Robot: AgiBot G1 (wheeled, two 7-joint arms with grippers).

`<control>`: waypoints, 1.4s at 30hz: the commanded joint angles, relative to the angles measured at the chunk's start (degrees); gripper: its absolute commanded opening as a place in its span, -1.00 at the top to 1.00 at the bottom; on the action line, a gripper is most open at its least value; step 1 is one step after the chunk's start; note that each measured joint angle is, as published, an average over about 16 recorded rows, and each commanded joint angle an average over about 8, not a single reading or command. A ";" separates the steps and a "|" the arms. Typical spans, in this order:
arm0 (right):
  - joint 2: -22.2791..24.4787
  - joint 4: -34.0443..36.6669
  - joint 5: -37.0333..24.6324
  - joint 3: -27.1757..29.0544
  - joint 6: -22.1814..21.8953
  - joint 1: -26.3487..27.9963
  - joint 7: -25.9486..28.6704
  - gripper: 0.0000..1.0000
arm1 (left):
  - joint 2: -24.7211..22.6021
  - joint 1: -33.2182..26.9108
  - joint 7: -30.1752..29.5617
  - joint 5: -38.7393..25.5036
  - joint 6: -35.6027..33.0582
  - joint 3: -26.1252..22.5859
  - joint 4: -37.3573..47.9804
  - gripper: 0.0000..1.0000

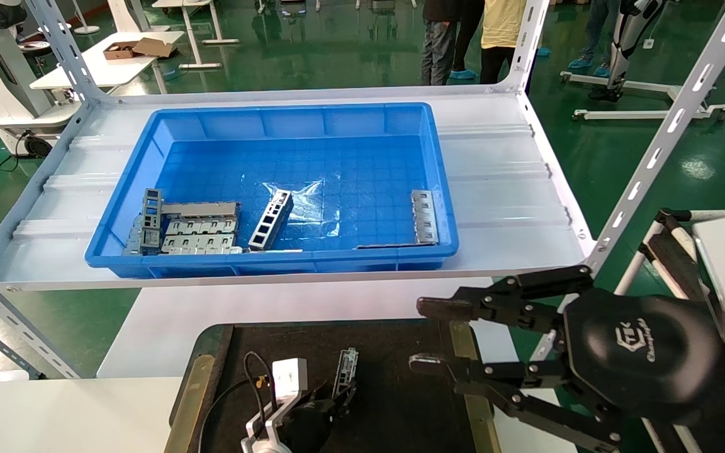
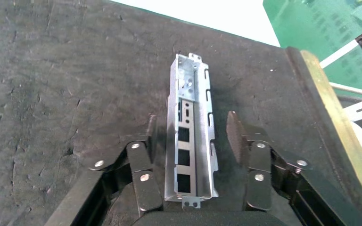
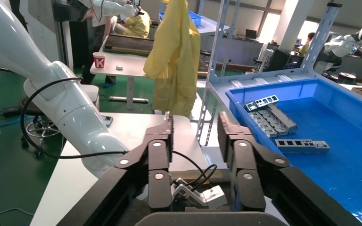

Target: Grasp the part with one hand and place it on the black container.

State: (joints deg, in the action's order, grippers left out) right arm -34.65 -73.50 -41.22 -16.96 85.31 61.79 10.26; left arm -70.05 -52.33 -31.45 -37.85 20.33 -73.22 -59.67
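Green workshop floor behind; white counter [image 1: 148,327] in front, with a grey shelf rack carrying the blue bin [image 1: 287,189] of spare grey metal pieces at 12 o'clock.

Item 1, the black container [image 1: 400,390]: flat felt-like tray with brass-coloured side strips, at 6 o'clock, nearest the robot.

Item 2, the part [image 2: 191,129]: grey channel bar lying flat on the container's felt, open boxy end pointing away from the wrist.

Item 3, left pincer [image 2: 191,136]: low over the container, jaws spread to either side of the part, a visible gap on each side; nothing gripped.

Item 4, right pincer [image 1: 428,333]: hovering at 4 o'clock over the container's right strip, jaws apart, empty.

Step in hand, by judgement: the release. The part already rests on the container, so placing looks done. Next move calls for a straight lift of the left pincer, jaws kept wide so neither finger catches a side wall and drags the bar.

Writing: an embossed logo on the right wrist housing, not fully legible; a red "K" on a cup on a far table in the right wrist view.
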 commanded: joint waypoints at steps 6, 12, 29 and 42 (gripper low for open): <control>0.01 0.00 0.02 -0.02 -0.01 0.00 -0.01 -1.00 | 1.85 -0.27 1.25 1.32 1.55 -0.86 -3.92 -1.00; 0.02 0.00 0.03 -0.04 -0.02 0.01 -0.02 -1.00 | 4.36 -0.65 2.48 1.32 1.56 -1.53 -7.70 -1.00; 0.04 0.00 0.06 -0.09 -0.04 0.02 -0.05 -1.00 | 17.65 -2.82 5.25 -4.59 -13.86 -0.55 -17.06 -1.00; 0.05 0.00 0.09 -0.13 -0.06 0.03 -0.07 -1.00 | 24.46 -0.26 11.99 -4.79 -37.34 11.68 -17.84 -1.00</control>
State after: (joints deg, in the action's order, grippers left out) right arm -34.59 -73.50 -41.12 -17.10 85.25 61.82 10.19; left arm -45.64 -52.59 -19.17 -42.21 -16.91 -61.77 -77.43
